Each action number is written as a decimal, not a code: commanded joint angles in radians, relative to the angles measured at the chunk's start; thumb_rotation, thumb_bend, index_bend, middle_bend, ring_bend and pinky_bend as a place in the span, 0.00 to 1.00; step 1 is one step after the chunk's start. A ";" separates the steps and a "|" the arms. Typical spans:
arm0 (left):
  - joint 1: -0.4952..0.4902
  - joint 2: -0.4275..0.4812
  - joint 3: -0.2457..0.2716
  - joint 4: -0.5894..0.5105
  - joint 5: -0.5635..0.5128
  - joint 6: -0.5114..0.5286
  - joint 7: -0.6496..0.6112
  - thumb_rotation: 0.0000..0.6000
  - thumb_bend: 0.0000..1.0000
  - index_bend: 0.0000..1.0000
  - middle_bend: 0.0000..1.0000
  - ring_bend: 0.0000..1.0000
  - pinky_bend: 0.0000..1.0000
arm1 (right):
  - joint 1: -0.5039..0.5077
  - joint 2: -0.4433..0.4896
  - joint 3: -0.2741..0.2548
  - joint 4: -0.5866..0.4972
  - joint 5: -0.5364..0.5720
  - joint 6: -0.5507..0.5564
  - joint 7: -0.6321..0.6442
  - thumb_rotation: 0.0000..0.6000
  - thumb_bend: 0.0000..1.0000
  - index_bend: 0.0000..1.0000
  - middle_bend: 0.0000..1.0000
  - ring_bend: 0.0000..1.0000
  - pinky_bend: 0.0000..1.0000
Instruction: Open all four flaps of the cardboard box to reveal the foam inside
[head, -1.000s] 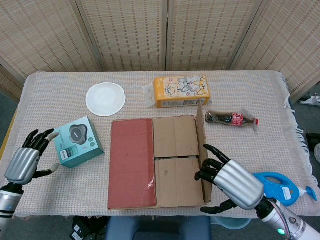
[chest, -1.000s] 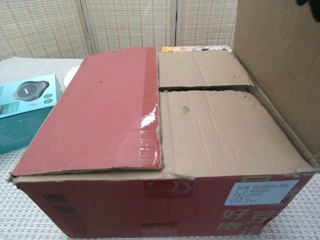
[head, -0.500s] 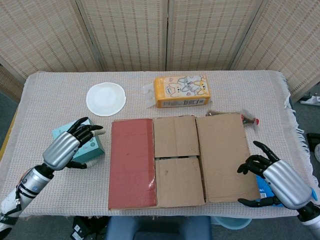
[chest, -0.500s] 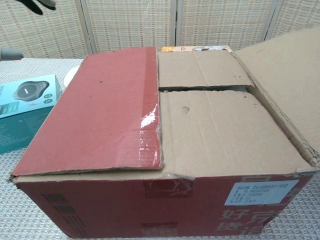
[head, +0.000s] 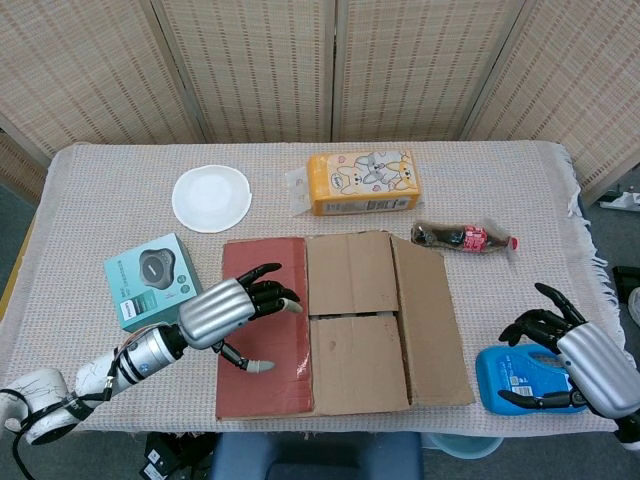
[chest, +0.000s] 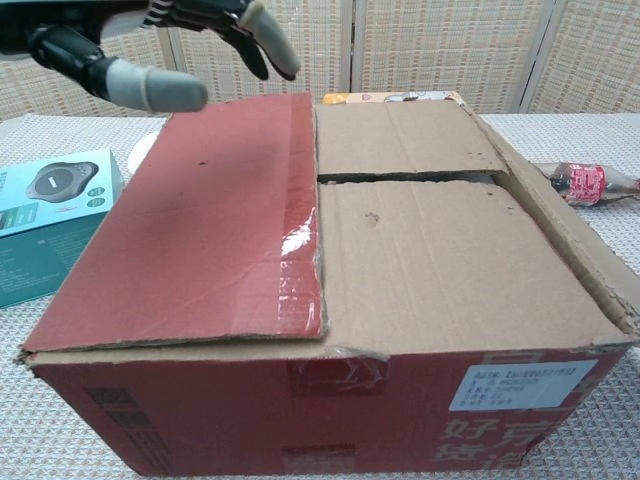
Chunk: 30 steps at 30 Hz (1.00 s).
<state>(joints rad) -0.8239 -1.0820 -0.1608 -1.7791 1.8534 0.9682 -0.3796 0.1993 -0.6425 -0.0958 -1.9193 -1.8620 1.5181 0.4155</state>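
Left robot hand released, fingers spread above the red flap of the box; right robot hand released, well apart. Next: hook the flap's inner edge and swing it outward

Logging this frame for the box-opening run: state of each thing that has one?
cardboard box: partly open
right flap: folded out
red left flap: flat, closed
two inner flaps: closed, foam hidden
left hand: open, over the red flap
right hand: open, by the blue bottle
cola bottle: lying down
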 joint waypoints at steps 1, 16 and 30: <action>-0.037 -0.028 0.003 0.001 -0.005 -0.033 0.021 0.32 0.23 0.27 0.25 0.25 0.00 | 0.003 -0.007 0.005 0.011 0.006 -0.007 0.013 0.55 0.00 0.39 0.50 0.32 0.00; -0.116 -0.074 0.039 -0.047 -0.059 -0.145 0.246 0.23 0.22 0.33 0.30 0.27 0.00 | 0.021 -0.050 0.018 0.082 0.034 -0.053 0.099 0.54 0.00 0.39 0.50 0.32 0.00; -0.111 -0.103 0.067 -0.061 -0.091 -0.123 0.379 0.23 0.22 0.42 0.42 0.38 0.00 | 0.017 -0.067 0.020 0.109 0.039 -0.050 0.129 0.55 0.00 0.39 0.50 0.32 0.00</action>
<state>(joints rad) -0.9353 -1.1811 -0.0963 -1.8396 1.7627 0.8416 -0.0042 0.2160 -0.7100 -0.0753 -1.8098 -1.8231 1.4676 0.5441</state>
